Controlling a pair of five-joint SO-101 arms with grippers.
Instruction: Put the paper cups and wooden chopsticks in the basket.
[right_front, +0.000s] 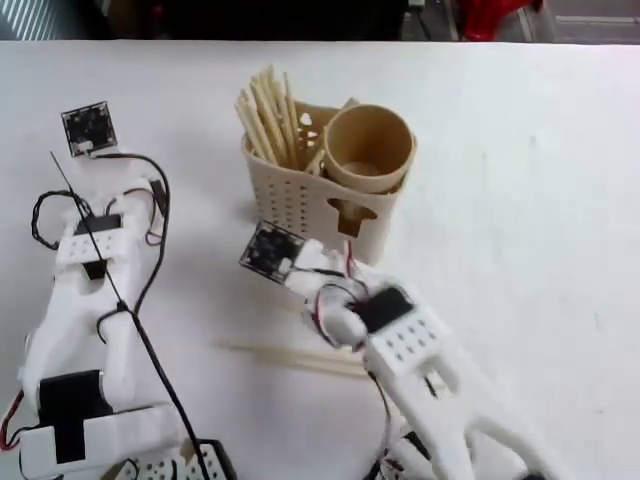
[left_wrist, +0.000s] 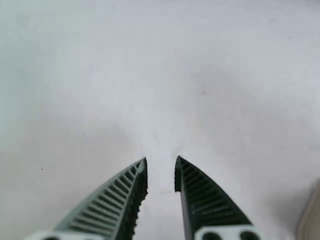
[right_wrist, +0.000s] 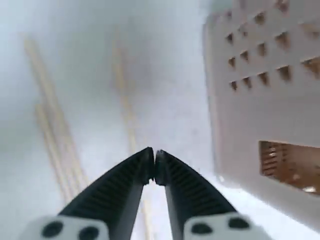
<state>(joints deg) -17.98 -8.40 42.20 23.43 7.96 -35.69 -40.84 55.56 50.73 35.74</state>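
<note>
A cream perforated basket (right_front: 300, 205) stands at the table's far middle. Inside it are a bundle of wooden chopsticks (right_front: 268, 115) standing upright and a tan paper cup (right_front: 368, 148). More chopsticks (right_front: 295, 357) lie flat on the table, on the near side of the basket beside the right arm (right_front: 400, 340). My right gripper (right_wrist: 154, 156) is shut with nothing in it, low over the table. The basket wall (right_wrist: 260, 100) is close on one side of it and the loose chopsticks (right_wrist: 52, 135) on the other. My left gripper (left_wrist: 161, 161) hangs over bare table, open by a narrow gap.
The left arm (right_front: 85, 300) and its black cables (right_front: 150, 260) take up the table's left side. The white table (right_front: 530, 200) runs wide to the right of the basket. A beige edge (left_wrist: 311, 215) shows at the border of the left wrist view.
</note>
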